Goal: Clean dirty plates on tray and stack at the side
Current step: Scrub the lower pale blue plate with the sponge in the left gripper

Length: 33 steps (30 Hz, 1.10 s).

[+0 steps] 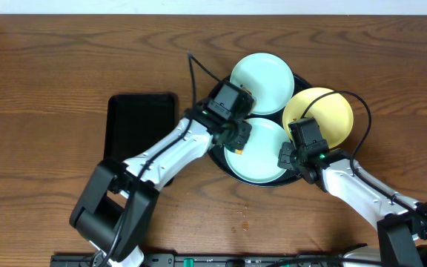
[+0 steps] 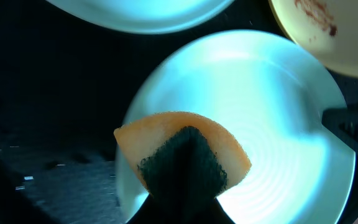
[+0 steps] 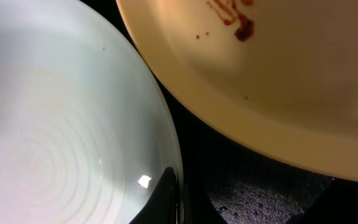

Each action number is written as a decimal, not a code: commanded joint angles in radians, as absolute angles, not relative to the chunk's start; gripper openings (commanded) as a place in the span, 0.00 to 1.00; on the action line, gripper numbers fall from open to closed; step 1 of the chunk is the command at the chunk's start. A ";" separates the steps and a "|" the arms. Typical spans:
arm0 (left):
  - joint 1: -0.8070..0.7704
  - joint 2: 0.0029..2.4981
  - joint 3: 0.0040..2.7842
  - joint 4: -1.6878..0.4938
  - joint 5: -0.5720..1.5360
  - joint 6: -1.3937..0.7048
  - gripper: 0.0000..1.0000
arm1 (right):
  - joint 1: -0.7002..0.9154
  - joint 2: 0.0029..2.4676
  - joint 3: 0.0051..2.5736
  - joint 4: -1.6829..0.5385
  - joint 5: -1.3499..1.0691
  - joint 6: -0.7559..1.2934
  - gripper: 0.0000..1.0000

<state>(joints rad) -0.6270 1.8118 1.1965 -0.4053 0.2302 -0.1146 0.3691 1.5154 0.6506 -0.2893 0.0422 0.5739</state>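
Dark brown wooden table (image 1: 43,67) fills overhead view, grain running left to right, streaked with darker bands. Pale strip (image 1: 213,6) along top edge, beyond table's far side; wall or floor, cannot tell. Rectangular black tray (image 1: 141,122) lies left of centre, glossy, faint sheen. Tiny pale speck (image 1: 244,225) on wood near front. Light even, soft; shadows weak.

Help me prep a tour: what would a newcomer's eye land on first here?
The orange-and-green sponge pinched in the left hand over the near mint-blue plate, at the front of the round black tray. Next, the reddish-brown smear on the pale yellow plate at the tray's right, while the right hand grips the near plate's rim.
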 commanded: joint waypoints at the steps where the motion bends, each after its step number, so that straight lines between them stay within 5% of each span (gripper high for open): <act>1: -0.653 1.804 1.221 -0.394 0.196 -0.134 0.08 | 0.374 1.523 0.645 -0.295 0.044 0.567 0.01; 33: -0.682 2.003 1.200 -0.326 0.018 -0.102 0.08 | 0.374 1.523 0.645 -0.295 0.044 0.567 0.01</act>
